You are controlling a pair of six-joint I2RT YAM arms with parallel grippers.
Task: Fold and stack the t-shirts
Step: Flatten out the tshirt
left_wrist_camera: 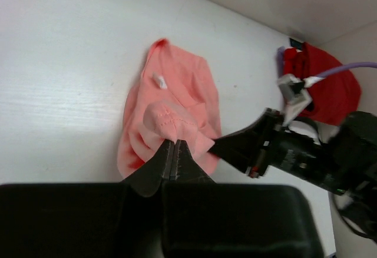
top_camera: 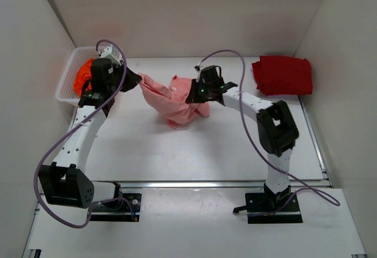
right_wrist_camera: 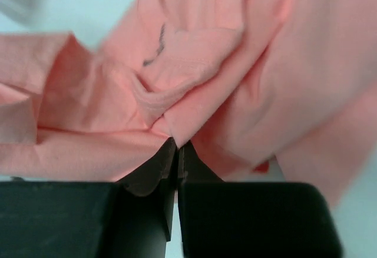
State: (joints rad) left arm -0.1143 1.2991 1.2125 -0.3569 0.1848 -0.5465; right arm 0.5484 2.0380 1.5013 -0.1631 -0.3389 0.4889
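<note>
Salmon-pink t-shirt (top_camera: 172,99) is up between both arms now, hanging bunched just right of the white basket (top_camera: 63,88). I've got the left gripper (top_camera: 136,80) right beside the basket, its jaws pressed tight together on a puckered fold of the pink cloth; the left wrist view shows that fold pinched at the tips and a small white tag (left_wrist_camera: 159,81) lying on the shirt beyond it. Further right of the basket, the right gripper (top_camera: 192,96) is closed as well, and its wrist camera shows the fingers (right_wrist_camera: 154,166) nipped on a ridge of the same shirt, with pink cloth filling the view. The shirt sags in folds between the two pinches; its lowest fold touches the table (top_camera: 194,146). Bright orange t-shirt (top_camera: 82,79) sits crumpled inside the basket. Dark red t-shirt (top_camera: 283,75) lies folded flat, well to the right of the basket, apart from both grippers.
</note>
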